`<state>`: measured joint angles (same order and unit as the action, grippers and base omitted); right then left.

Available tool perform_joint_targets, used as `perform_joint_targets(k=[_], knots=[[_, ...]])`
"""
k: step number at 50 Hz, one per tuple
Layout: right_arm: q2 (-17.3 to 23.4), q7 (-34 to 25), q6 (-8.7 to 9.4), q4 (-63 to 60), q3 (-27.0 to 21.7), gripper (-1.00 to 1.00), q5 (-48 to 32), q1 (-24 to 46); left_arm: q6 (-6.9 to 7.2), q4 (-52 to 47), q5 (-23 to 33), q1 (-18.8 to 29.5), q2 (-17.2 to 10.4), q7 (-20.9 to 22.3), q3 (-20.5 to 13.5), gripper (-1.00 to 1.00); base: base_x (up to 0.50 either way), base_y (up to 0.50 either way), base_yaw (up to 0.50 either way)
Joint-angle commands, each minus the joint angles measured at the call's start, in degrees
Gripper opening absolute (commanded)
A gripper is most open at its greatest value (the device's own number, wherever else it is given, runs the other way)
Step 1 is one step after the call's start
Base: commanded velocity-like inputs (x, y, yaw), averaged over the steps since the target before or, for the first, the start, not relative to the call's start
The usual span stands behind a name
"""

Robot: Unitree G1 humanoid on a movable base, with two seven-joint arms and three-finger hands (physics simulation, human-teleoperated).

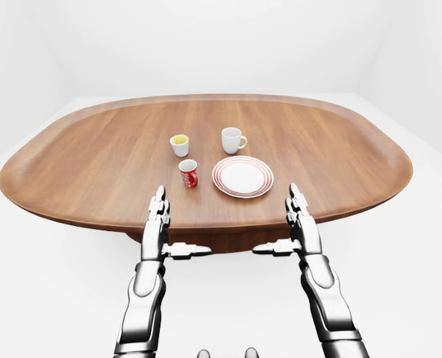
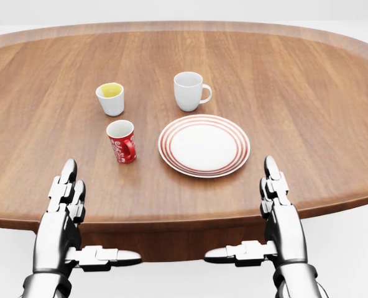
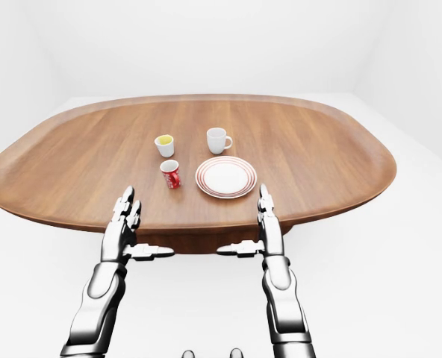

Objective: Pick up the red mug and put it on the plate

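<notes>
Nearest the camera in the head view, the left hand (image 2: pixel 63 214) and the right hand (image 2: pixel 277 214) are hovering at the near edge of the desk (image 2: pixel 308 105), palms facing each other, fingers (image 2: pixel 68 176) extended straight and close together, thumbs pointing inward below the desk rim; neither hand is holding or touching anything. The step in hand is judged to be the approach, with the grasp not yet begun.

Beyond the left hand, the red mug (image 2: pixel 121 141) is standing upright on the desk, its handle turned toward the view's right and slightly toward the camera, just beside the plate (image 2: pixel 204 145) but apart from it. The plate, white with red rings, is lying bare to the mug's right. The next move is judged to call for the left hand, the nearer of the two, to be reaching forward over the desk edge, closing round the mug's body, then lifting and carrying it a short way rightward onto the plate.

Farther off, a white cup with a yellow interior (image 2: pixel 110 99) and a white mug (image 2: pixel 189 91) are standing well clear of that path.

The white lettering on the red mug is proving too small to read; the forearms are being cut off at the bottom of every view, and the desk's base is lying mostly in shadow
</notes>
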<state>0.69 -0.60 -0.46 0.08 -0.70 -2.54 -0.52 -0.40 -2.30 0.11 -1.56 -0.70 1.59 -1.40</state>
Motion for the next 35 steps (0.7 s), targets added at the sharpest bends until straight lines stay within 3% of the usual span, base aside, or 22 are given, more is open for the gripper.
perform_joint_targets(k=[1, 35], knots=[[0.0, 0.0, -0.04, 0.2, 0.1, 1.00, -0.5, 0.0, 0.05, -0.4, 0.1, -0.3, 0.1, 0.0, 0.1, 1.00, 0.00, 0.00, 0.00], [-0.1, 0.1, -0.15, 0.2, 0.4, 1.00, -1.3, -0.2, -0.20, 0.0, 0.2, -0.2, 0.0, 0.0, 0.1, 1.00, 0.00, 0.13, 0.00]])
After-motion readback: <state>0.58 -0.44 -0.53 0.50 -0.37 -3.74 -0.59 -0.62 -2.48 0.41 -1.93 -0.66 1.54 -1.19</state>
